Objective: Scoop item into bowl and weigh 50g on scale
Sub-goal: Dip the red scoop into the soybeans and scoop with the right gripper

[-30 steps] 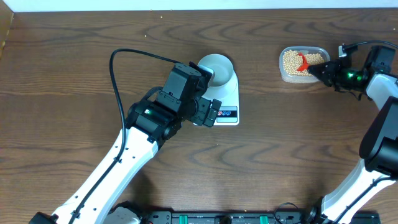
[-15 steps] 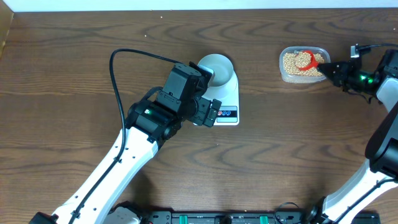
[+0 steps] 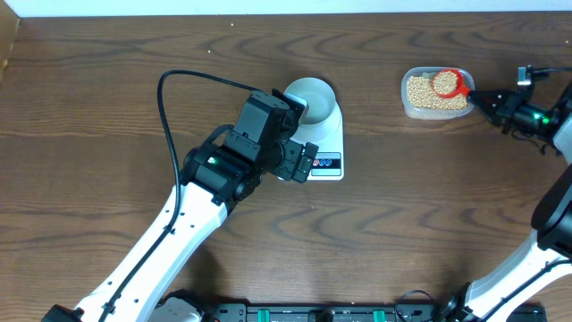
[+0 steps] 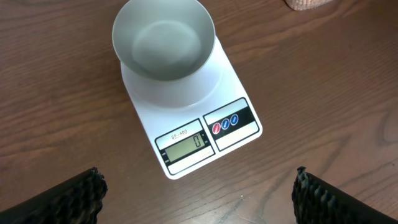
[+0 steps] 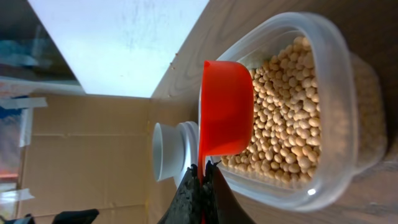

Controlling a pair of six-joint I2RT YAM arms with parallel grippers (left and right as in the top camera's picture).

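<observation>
The empty pale bowl [image 3: 313, 97] [image 4: 163, 40] stands on the white scale [image 3: 329, 143] [image 4: 239, 140], whose display reads 0. My left gripper [image 3: 302, 163] [image 4: 199, 200] hovers open over the scale's left edge, holding nothing. A clear container [image 3: 436, 109] [image 5: 339, 74] at the back right holds the tan beans [image 3: 422, 92] [image 5: 286, 118]. My right gripper [image 3: 480, 99] [image 5: 202, 178] is shut on the handle of a red scoop [image 3: 450, 83] [image 5: 225, 118]. The scoop's cup, filled with beans, sits over the container's far right corner.
The left arm [image 3: 206, 179] stretches diagonally from the front left toward the scale, with a black cable [image 3: 170, 89] looping above it. The right arm [image 3: 550, 215] runs along the table's right edge. A white wall edge borders the table's back.
The right gripper has drawn back to the right. The red scoop rose out of the beans and turned its cup up, now loaded. The left arm stayed still.
</observation>
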